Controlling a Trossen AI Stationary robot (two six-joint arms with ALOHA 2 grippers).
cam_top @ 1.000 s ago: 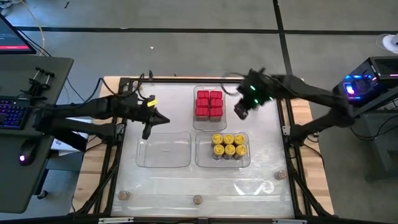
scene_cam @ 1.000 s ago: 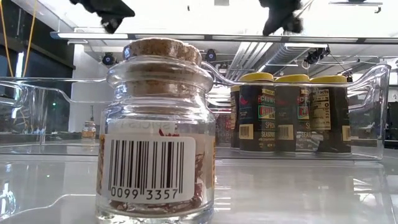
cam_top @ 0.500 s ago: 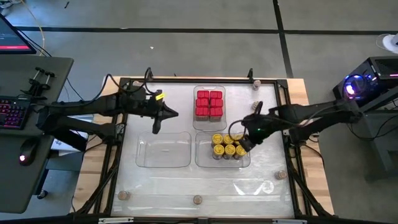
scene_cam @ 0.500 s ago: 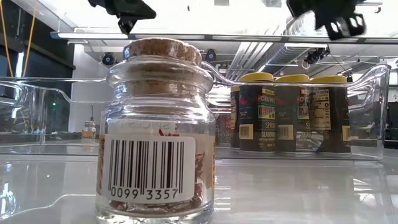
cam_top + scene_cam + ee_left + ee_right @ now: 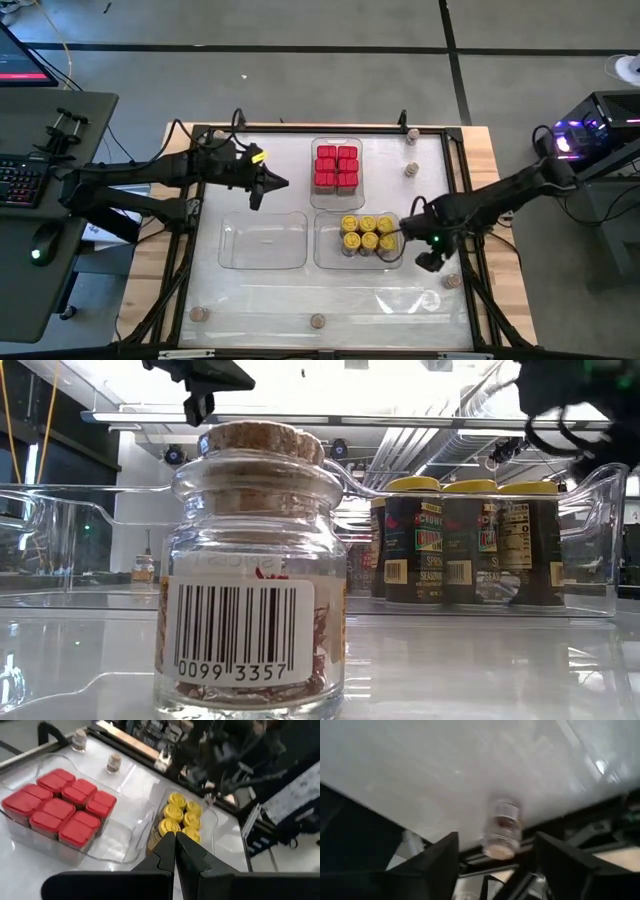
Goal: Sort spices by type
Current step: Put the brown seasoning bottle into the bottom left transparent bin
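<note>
Red boxy spices (image 5: 336, 167) fill the far clear tray. Yellow-lidded jars (image 5: 367, 234) stand in the tray nearer me, also seen in the left wrist view (image 5: 182, 815). Small cork-topped jars stand loose on the table: two at the far right (image 5: 410, 168), one at the near right (image 5: 452, 282) and two along the near edge (image 5: 317, 321). My right gripper (image 5: 430, 258) is open just left of the near-right jar (image 5: 501, 827), which stands ahead of its spread fingers, untouched. My left gripper (image 5: 258, 190) hangs shut left of the red tray.
An empty clear tray (image 5: 263, 240) lies at the near left, beside the yellow jars' tray. The table's black frame rail (image 5: 468, 250) runs close by my right gripper. One cork jar (image 5: 255, 560) stands right in front of the low camera.
My right gripper has swung from beside the red tray toward the table's near edge, passing over the yellow jars' tray, and now sits low near the right rail by the loose cork jar. My left gripper has drifted a little toward the table's right.
</note>
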